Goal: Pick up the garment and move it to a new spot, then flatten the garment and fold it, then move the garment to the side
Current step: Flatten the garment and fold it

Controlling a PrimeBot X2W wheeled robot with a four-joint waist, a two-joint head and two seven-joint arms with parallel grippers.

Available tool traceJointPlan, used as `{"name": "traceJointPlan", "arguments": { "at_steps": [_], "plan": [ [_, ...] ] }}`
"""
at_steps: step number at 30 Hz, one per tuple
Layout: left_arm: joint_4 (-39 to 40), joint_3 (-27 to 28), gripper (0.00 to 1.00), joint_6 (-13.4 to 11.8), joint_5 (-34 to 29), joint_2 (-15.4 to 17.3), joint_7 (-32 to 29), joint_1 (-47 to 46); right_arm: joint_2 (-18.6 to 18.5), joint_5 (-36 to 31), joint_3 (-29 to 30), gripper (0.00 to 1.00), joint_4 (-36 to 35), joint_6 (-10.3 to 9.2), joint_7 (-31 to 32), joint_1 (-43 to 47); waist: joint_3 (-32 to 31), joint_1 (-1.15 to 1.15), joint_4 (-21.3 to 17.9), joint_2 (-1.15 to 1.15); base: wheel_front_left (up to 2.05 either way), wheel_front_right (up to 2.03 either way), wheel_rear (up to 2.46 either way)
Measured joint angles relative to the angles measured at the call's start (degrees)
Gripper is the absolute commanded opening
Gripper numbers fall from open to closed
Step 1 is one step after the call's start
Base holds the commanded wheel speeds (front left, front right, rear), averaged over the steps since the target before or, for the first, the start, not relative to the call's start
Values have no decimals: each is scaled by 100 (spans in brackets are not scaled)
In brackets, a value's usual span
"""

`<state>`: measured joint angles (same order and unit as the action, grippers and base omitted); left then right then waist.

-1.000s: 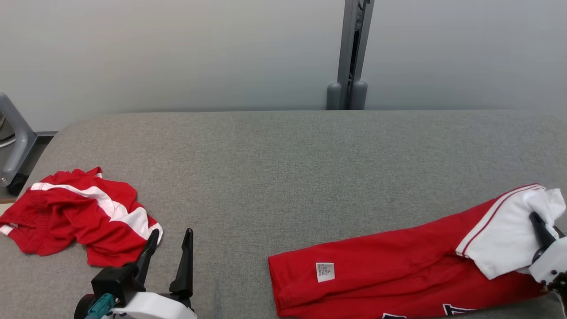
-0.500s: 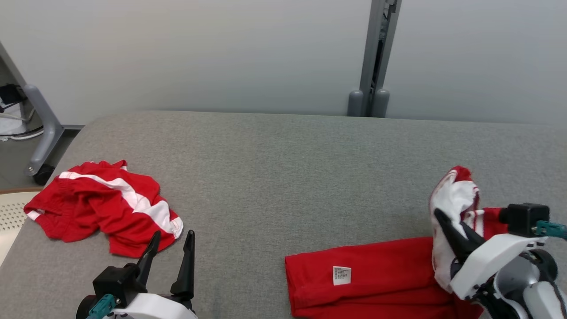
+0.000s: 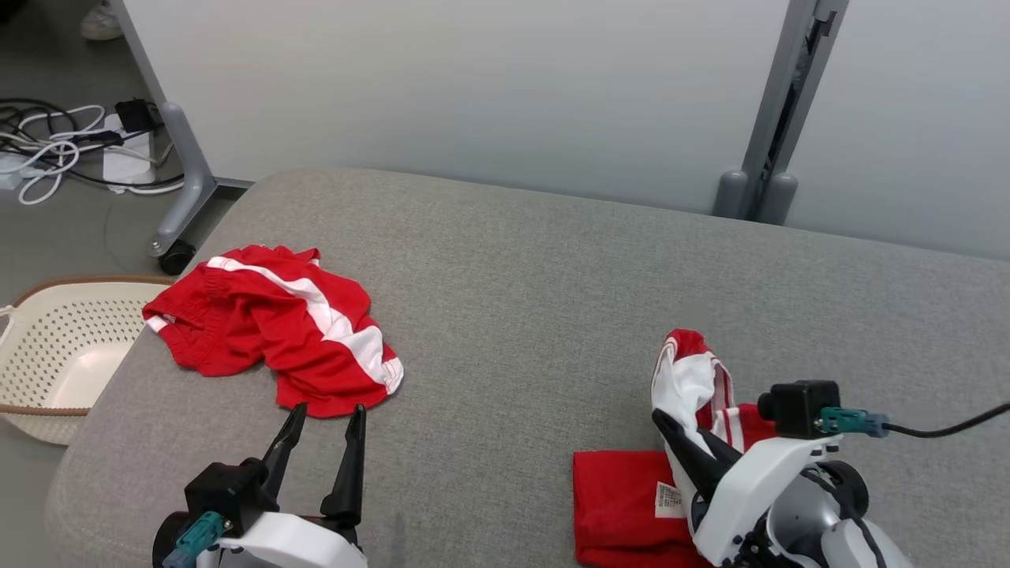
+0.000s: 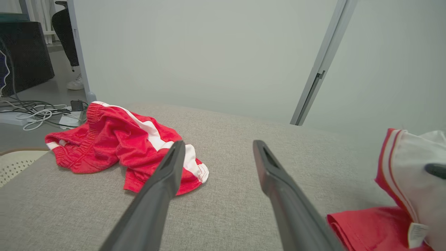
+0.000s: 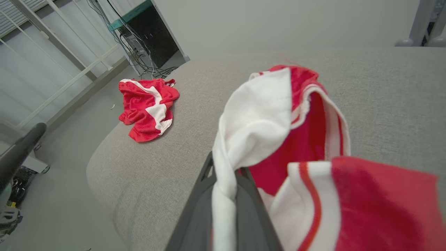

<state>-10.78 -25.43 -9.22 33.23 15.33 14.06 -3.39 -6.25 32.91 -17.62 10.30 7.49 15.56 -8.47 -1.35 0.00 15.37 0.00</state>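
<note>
The garment (image 3: 623, 505), a red shirt with white sleeves and a small white label, lies at the near right of the grey padded table (image 3: 536, 300). My right gripper (image 3: 661, 420) is shut on a white sleeve, holding it raised and bunched above the red body. In the right wrist view the white cloth (image 5: 264, 111) is pinched between the right gripper's (image 5: 226, 167) fingers. My left gripper (image 3: 329, 412) is open and holds nothing, low over the table's near left. In the left wrist view the left gripper (image 4: 218, 143) is open, with the garment (image 4: 411, 164) at the right edge.
Crumpled red shorts with a white stripe (image 3: 276, 331) lie just beyond my left gripper. A cream perforated basket (image 3: 47, 315) stands on the floor left of the table. Behind are a grey wall, a grey post (image 3: 777, 118), a wheeled frame leg (image 3: 177, 197) and floor cables (image 3: 47, 150).
The head camera has swung left. My right gripper has carried the white sleeve leftward and up over the shirt's red body, which now looks shorter. The left gripper stays open.
</note>
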Motion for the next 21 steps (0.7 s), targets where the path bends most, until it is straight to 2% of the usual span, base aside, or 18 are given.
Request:
{"name": "traceJointPlan", "arguments": {
  "at_steps": [5, 6, 7, 8, 9, 15, 21],
  "plan": [
    [-35, -22, 100, 8, 0, 1, -11, -58, 141, 21, -218, 0, 501, 0, -30, -218, 80, 0, 148, 0, 0, 0, 0],
    [-41, -30, 100, 8, 0, -3, -11, -65, 158, 22, -269, 6, 617, 0, -43, -261, 98, 0, 158, 0, 0, 0, 0],
    [-45, -33, 100, 8, 0, -5, -11, -71, 178, 22, -311, 38, 739, 0, -47, -298, 112, 0, 163, 0, 0, 0, 0],
    [-49, -34, 100, 8, 1, -5, -10, -74, 199, 22, -355, 56, 865, 0, -49, -320, 125, 0, 163, 0, 0, 0, 0],
    [-55, -31, 100, 8, 1, -5, -10, -77, 208, 22, -399, 100, 961, 0, -49, -338, 134, 0, 157, 0, 0, 0, 0],
    [-74, -31, 100, -7, 7, -2, -10, -87, 260, 289, -761, 100, 1037, 0, -260, -523, 143, 0, -26, 0, 0, 0, 0],
    [-55, 0, 100, -42, 23, 29, -10, -88, 175, 670, -905, 100, 437, 0, -582, -627, 70, 0, -363, 0, 0, 0, 0]
  ]
}}
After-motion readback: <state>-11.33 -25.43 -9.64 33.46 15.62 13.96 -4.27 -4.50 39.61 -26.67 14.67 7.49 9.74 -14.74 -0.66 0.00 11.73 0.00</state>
